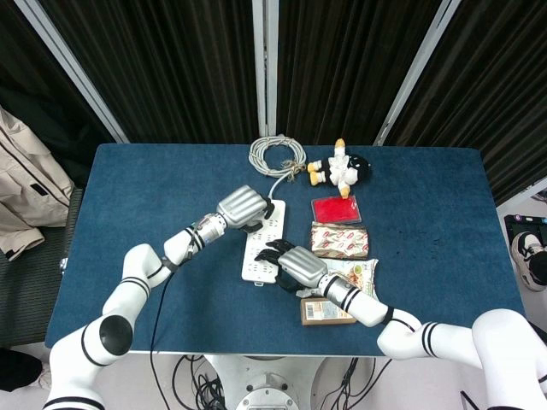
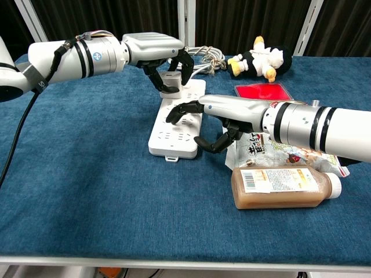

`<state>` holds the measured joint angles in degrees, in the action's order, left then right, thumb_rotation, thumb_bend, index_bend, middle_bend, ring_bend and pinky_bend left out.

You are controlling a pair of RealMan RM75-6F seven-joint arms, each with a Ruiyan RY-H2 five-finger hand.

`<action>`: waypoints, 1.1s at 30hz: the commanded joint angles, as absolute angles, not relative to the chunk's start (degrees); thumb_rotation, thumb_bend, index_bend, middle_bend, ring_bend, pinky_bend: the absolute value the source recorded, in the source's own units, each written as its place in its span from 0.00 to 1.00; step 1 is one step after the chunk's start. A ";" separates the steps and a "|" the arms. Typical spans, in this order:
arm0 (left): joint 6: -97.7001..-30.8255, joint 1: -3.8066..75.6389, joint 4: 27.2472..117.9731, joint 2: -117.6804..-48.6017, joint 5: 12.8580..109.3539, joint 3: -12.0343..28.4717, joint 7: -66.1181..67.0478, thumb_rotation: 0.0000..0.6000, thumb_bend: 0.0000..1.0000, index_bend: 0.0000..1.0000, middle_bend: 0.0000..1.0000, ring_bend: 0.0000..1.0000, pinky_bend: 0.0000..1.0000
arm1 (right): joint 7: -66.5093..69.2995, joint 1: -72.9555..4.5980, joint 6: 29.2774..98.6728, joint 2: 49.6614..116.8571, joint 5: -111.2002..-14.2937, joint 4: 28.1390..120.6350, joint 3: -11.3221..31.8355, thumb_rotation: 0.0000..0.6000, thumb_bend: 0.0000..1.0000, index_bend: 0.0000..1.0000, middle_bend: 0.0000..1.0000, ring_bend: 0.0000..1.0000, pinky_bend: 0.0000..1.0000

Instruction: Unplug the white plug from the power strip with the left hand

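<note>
Left hand point(image 2: 152, 47) sits over the far end of the white power strip point(image 2: 174, 130), dark fingers point(image 2: 155, 79) curled down around the white plug point(image 2: 171, 80), pinching it from both sides. The plug looks lifted just off the strip's top face, though the fingers hide its underside, so I cannot tell whether the prongs are fully out. From the head view the left hand point(image 1: 240, 207) covers the plug completely.

Right hand point(image 2: 223, 114) is pressed on the middle of the strip, fingertips point(image 2: 175, 113) flat on its top, thumb hooked against the near right edge, bracing it and gripping nothing else. Head view shows the right hand point(image 1: 293, 264) at the strip's point(image 1: 257, 267) lower right part.

Clutter crowds the right side. A brown bottle point(image 2: 281, 186) lies on its side just beside the right forearm, over a snack packet point(image 2: 264, 149) that the arm partly covers. A red pouch point(image 1: 335, 208) and a patterned packet point(image 1: 339, 240) sit right of the strip. A plush toy point(image 1: 339, 169) and a coiled grey cable point(image 1: 275, 157) lie at the far edge of the blue table point(image 1: 145, 192), the cable running toward the plug.
</note>
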<state>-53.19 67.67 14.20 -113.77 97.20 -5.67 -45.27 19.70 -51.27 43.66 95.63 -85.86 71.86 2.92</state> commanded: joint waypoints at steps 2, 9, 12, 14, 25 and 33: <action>-53.51 67.49 14.09 -113.68 96.86 -5.49 -45.37 1.00 0.44 0.65 0.72 0.69 0.86 | 19.68 -51.24 43.55 95.56 -85.73 71.87 2.91 1.00 0.53 0.18 0.22 0.00 0.03; -54.33 67.25 13.75 -113.55 96.63 -5.48 -44.63 1.00 0.44 0.65 0.72 0.69 0.86 | 19.42 -51.30 43.16 95.44 -85.27 71.93 3.06 1.00 0.53 0.18 0.22 0.00 0.03; -54.37 67.25 13.63 -113.46 96.78 -5.73 -44.06 1.00 0.44 0.65 0.72 0.69 0.86 | 19.20 -51.35 42.96 95.44 -85.08 71.97 3.11 1.00 0.53 0.18 0.22 0.00 0.03; -54.43 67.18 13.75 -113.44 96.75 -5.78 -44.00 1.00 0.44 0.65 0.72 0.69 0.86 | 19.04 -51.34 42.78 95.44 -84.88 71.99 3.12 1.00 0.53 0.18 0.22 0.00 0.03; -55.23 66.95 13.86 -113.44 96.84 -6.10 -43.57 1.00 0.47 0.67 0.75 0.73 0.90 | 18.57 -51.10 42.88 95.35 -84.42 72.20 3.33 1.00 0.53 0.18 0.22 0.00 0.03; -56.56 66.58 14.25 -112.96 97.33 -6.68 -43.37 1.00 0.48 0.68 0.76 0.74 0.91 | 18.71 -51.01 42.89 95.26 -84.29 72.19 3.43 1.00 0.53 0.18 0.22 0.00 0.03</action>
